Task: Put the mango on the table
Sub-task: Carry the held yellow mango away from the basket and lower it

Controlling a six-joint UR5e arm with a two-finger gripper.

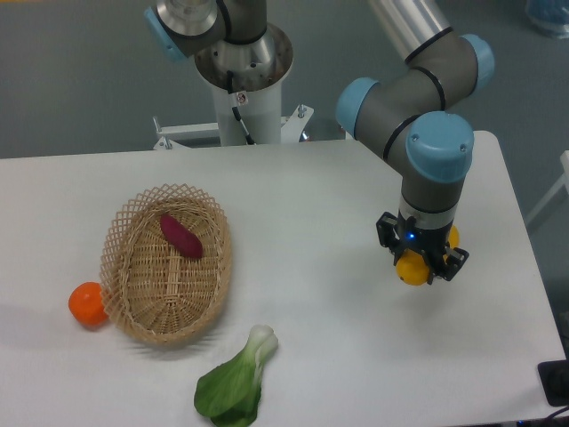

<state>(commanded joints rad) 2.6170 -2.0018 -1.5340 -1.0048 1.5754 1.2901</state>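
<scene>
A yellow-orange mango sits between the fingers of my gripper, which points straight down over the right part of the white table. The gripper is shut on the mango, and parts of the fruit show on both sides of the black fingers. Whether the mango touches the tabletop I cannot tell. The arm's wrist hides the top of the fruit.
A wicker basket lies at the left with a purple-red sweet potato inside. A round orange fruit rests against the basket's left side. A green leafy vegetable lies near the front edge. The robot base stands behind the table.
</scene>
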